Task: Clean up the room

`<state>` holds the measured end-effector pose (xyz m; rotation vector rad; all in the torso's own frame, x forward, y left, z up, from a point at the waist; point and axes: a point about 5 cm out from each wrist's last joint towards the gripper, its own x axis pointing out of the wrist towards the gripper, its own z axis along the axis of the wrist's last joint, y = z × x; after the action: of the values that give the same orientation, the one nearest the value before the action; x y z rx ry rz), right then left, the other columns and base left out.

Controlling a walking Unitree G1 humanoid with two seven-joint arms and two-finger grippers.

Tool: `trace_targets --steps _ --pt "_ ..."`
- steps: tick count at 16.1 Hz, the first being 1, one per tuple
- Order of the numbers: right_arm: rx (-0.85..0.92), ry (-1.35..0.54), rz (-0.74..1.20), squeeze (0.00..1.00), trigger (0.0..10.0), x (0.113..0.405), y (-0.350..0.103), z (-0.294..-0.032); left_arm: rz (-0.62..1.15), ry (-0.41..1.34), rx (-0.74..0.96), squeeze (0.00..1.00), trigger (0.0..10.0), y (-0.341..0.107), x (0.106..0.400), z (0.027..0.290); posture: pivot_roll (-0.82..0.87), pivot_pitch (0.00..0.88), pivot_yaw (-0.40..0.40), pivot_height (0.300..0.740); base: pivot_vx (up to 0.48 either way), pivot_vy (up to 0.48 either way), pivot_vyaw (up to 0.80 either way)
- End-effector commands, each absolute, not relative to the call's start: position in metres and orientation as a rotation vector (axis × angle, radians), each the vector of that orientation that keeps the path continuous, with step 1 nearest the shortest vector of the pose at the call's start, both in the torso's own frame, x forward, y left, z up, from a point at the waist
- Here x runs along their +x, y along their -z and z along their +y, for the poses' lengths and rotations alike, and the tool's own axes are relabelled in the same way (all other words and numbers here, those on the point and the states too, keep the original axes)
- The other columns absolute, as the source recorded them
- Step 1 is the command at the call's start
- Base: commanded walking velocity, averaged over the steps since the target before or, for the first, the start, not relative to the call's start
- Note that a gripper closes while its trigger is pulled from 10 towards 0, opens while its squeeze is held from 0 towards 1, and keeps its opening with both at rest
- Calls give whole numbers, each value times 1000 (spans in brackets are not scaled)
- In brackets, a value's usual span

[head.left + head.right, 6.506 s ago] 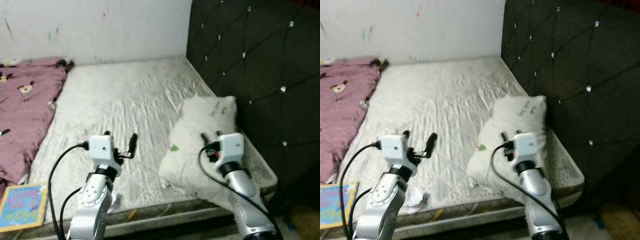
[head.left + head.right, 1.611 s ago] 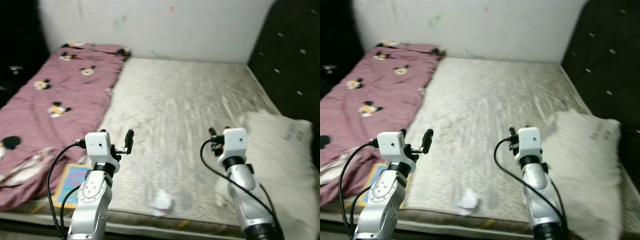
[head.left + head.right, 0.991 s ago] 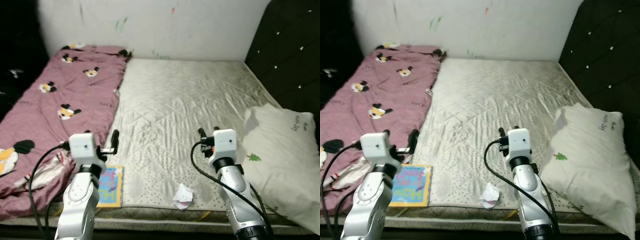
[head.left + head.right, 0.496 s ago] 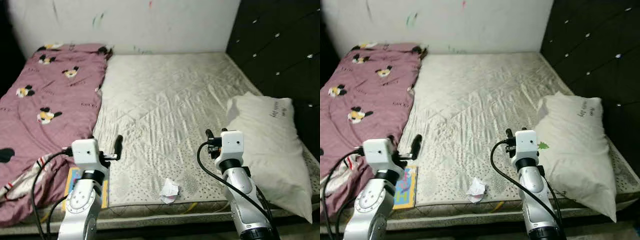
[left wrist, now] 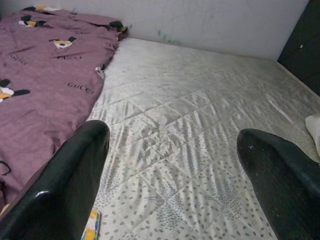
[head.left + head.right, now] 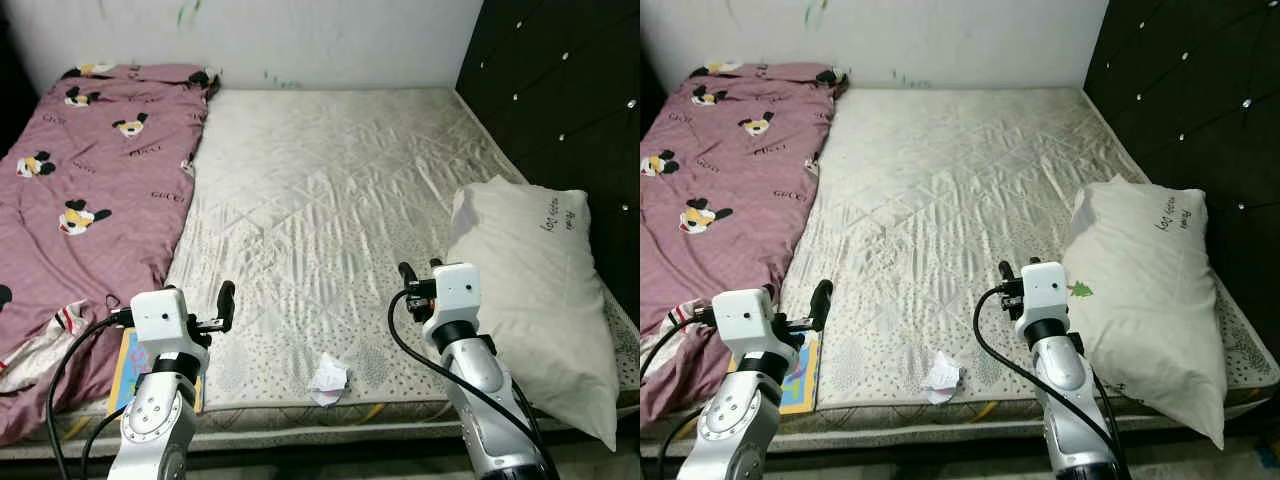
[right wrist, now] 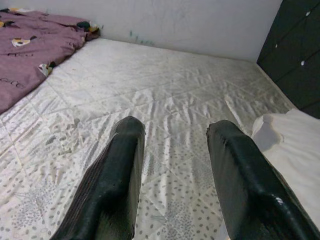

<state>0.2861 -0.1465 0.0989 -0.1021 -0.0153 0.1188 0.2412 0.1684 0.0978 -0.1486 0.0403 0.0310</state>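
While both arms hover over near mattress edge, quilted mattress (image 6: 330, 190) lies broad and bare mid-bed. Crumpled paper scrap (image 6: 328, 378) at near edge, between arms. Left gripper (image 5: 175, 165) fingers wide apart, holding nothing; right gripper (image 7: 175, 150) apart too. Purple cartoon-print blanket (image 6: 80, 170) covers left side, colourful book (image 6: 800, 372) beside its hem. White pillow (image 6: 535, 290) against tufted black headboard (image 6: 570, 90), right.
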Motion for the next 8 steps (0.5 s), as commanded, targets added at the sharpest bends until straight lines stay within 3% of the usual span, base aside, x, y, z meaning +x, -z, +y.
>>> trace_targets --steps 1,8 --pt "-101 -119 -20 0 10000 282 -104 -152 20 -28 -99 0 10000 -104 236 174 25 116 -18 740 0 0 0" --pt "-163 -111 28 0 10000 249 -104 -188 48 -123 39 0 10000 -99 197 206 29 120 -19 740 0 0 0"
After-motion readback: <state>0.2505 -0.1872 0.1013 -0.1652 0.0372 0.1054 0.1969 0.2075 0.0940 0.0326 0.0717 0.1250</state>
